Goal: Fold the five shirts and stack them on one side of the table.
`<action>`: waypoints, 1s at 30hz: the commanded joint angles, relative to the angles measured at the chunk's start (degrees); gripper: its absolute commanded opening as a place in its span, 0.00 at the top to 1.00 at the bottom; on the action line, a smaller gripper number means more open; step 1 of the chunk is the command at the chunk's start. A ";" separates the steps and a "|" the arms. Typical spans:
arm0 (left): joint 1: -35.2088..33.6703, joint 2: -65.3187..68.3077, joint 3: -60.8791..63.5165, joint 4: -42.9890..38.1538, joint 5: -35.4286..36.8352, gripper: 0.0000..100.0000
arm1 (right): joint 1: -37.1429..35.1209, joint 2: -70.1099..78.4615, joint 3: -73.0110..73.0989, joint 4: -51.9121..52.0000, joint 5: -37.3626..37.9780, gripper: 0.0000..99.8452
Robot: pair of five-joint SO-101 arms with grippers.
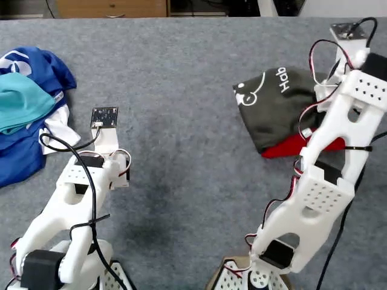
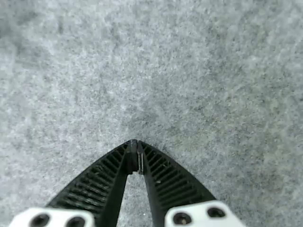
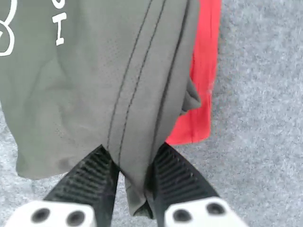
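A dark grey shirt (image 1: 272,106) with white print lies folded at the right of the table, on top of a red shirt (image 1: 289,147). My right gripper (image 3: 135,165) is shut on a fold of the dark grey shirt (image 3: 94,80), with the red shirt (image 3: 201,94) beside it. My right arm (image 1: 326,169) covers that pile's right edge. A loose heap at the far left holds a blue shirt (image 1: 24,154), a teal shirt (image 1: 21,103) and a white shirt (image 1: 60,124). My left gripper (image 2: 134,147) is shut on nothing, low over bare grey table cover (image 2: 156,71).
The grey felt table cover (image 1: 181,90) stretches open between the two piles. My left arm (image 1: 78,187) stands at the front left, just right of the loose heap. Wooden furniture (image 1: 112,7) lines the far edge.
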 commanded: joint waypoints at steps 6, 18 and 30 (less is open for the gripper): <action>-0.35 -1.80 -0.26 -0.26 0.35 0.98 | 2.33 -2.51 -3.38 -0.53 0.35 1.00; -0.35 -1.80 -0.26 -0.26 0.35 0.98 | 4.00 -2.77 -3.56 -1.05 0.09 1.00; -0.35 -1.80 -0.26 -0.26 0.26 0.98 | 3.30 -2.51 -3.12 -0.97 0.44 0.62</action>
